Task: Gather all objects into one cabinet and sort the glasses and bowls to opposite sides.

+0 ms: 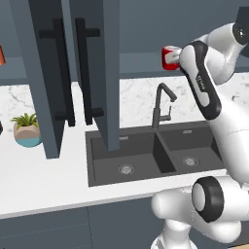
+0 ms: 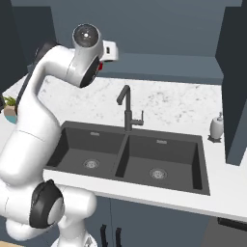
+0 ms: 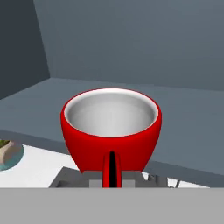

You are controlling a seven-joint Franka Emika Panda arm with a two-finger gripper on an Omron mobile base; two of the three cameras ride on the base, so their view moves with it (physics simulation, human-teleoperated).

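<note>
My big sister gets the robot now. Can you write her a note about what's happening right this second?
Gripper: shut on the glossy red cup, held upright and raised above the dark double sink, at the height of the open shelf of the dark slate-blue wall cabinet, whose doors stand open.
Done: the red cup is picked up.
Left: set it inside, then sort cups and bowl to opposite sides.

We see a dark double-basin sink (image 1: 146,158) set into the white marble desk (image 1: 44,175), a black curved faucet (image 1: 160,107) behind it, a potted plant (image 1: 26,130) left, and a white soap dispenser (image 2: 216,127) right.
</note>
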